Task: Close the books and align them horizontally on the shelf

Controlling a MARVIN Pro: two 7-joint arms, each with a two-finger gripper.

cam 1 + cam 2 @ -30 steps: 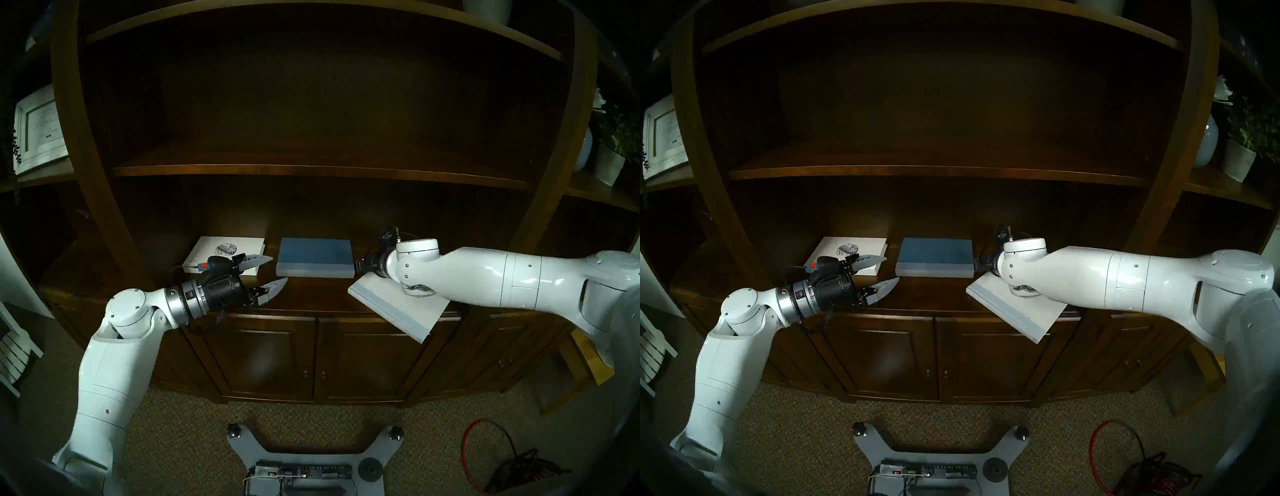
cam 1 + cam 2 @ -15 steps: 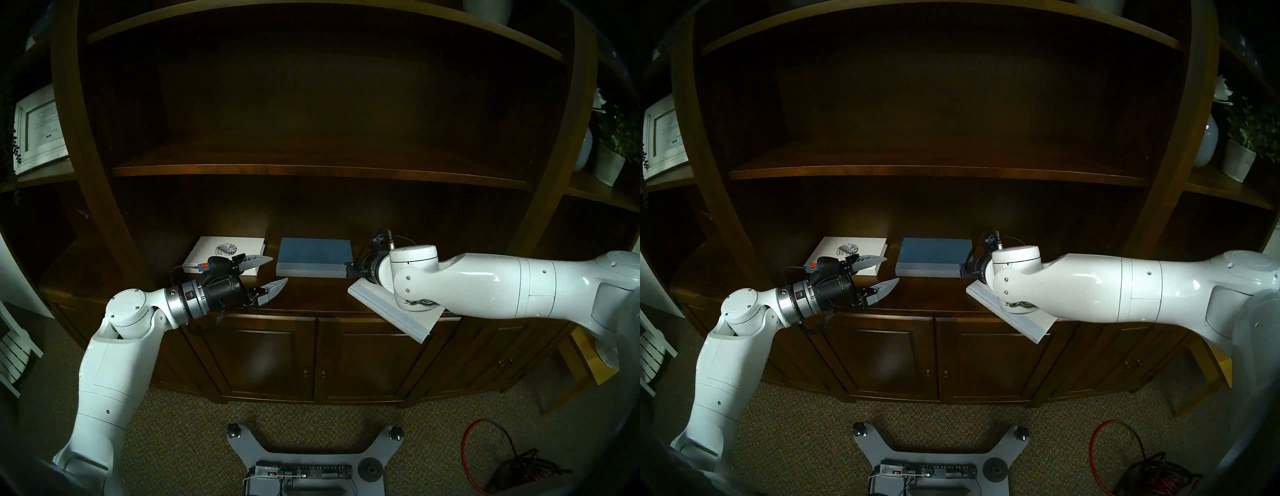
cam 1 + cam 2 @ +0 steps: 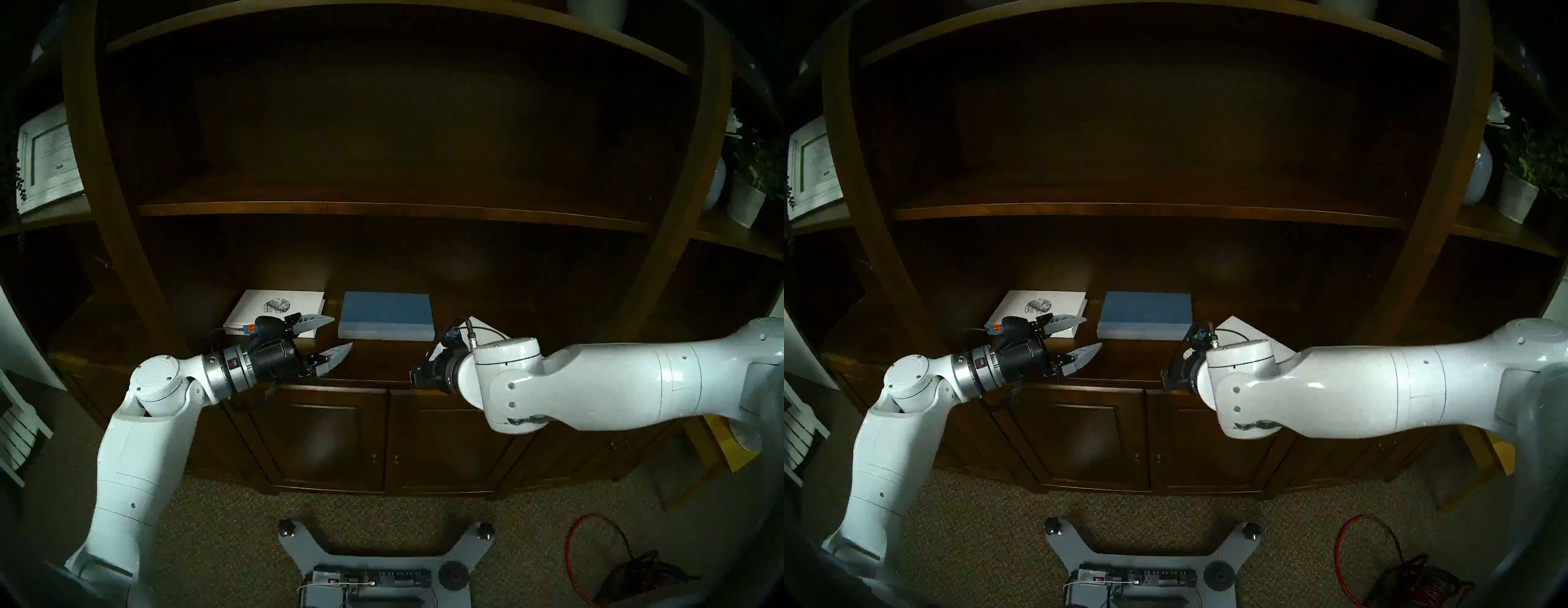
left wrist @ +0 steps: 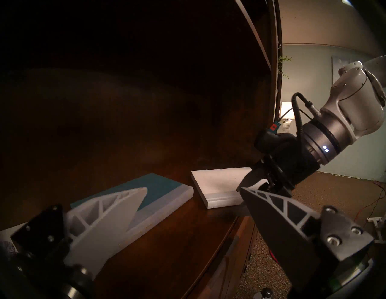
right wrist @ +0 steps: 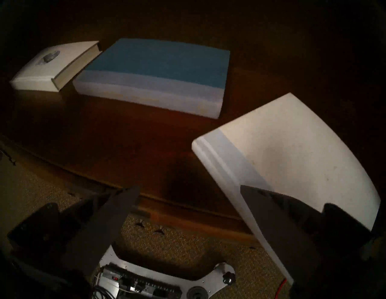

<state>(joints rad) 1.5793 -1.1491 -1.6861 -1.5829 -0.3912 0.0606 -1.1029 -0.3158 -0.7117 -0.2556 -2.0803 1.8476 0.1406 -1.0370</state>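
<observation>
The left gripper (image 3: 336, 339) is hovering over the front of the shelf (image 3: 373, 365) with its two pale fingers spread wide and nothing between them. Just beyond its upper finger the emblem book (image 3: 275, 310) is lying closed and flat, and ahead of its fingertips, slightly to the far side, the blue book (image 3: 386, 314) is lying closed with its pale spine facing the front edge.

The right gripper (image 5: 188, 219) is hanging at the shelf's front edge, its dark fingers parted and clamping nothing. In the right wrist view the plain white book (image 5: 292, 150) is lying closed and skewed directly beside that gripper's right finger (image 5: 269, 210), its pale-blue spine angled toward the gap; whether the finger is touching the cover cannot be told. One corner of this book is jutting out past the shelf's front edge. The blue book is sitting farther in from this gripper, apart from the white one.
</observation>
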